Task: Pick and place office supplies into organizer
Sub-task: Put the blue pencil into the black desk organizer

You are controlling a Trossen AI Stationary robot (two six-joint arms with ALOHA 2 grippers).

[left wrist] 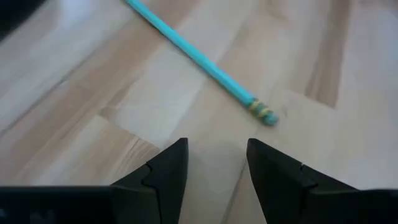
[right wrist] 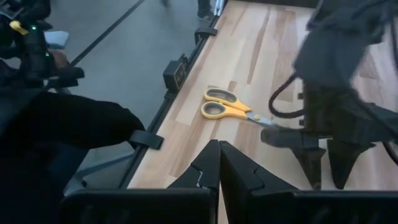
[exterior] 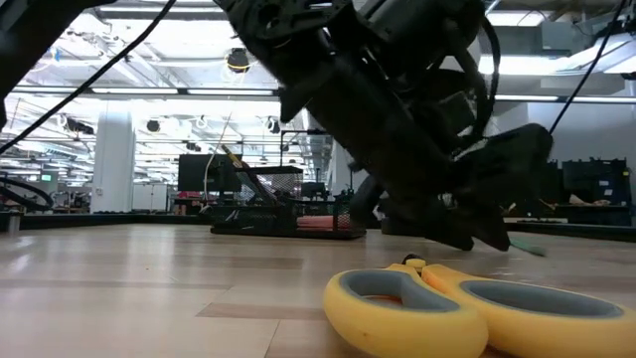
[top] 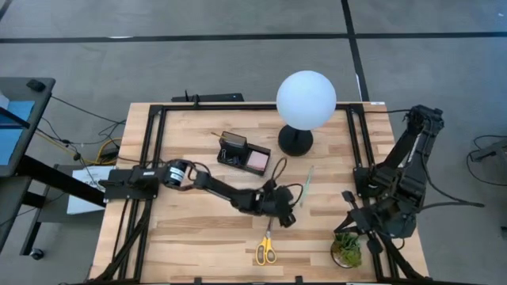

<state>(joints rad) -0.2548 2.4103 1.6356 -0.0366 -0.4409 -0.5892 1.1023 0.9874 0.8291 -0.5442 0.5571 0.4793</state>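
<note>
Currently the left gripper [top: 287, 212] reaches out over the middle of the wooden worktop [top: 198, 229], its fingers [left wrist: 168, 171] spread apart with nothing between them. In the left wrist view a teal pencil [left wrist: 199, 62] lies flat on the bare wood just beyond the fingertips, its banded eraser end nearest the gripper, not touched by it. From above, the same teal pencil [top: 306, 187] shows as a thin line just beside the gripper, between it and the black base of the white globe lamp [top: 306, 100].

The black organizer [top: 243, 154] sits near the worktop's centre, toward the far side from the scissors, with a pink sticky-note pad [top: 257, 162] in its lower tray part and dark items in the other section; what those are cannot be told. The yellow-handled scissors [top: 265, 248] lie flat near the front edge, handles toward that edge, well apart from the organizer; in the low view their yellow loops [exterior: 477, 310] fill the foreground below the left arm.

The right gripper [right wrist: 219, 163] waits at the right side of the worktop with its fingers pressed together, empty, close to the small green potted plant [top: 346, 248] at the front right corner.
</note>
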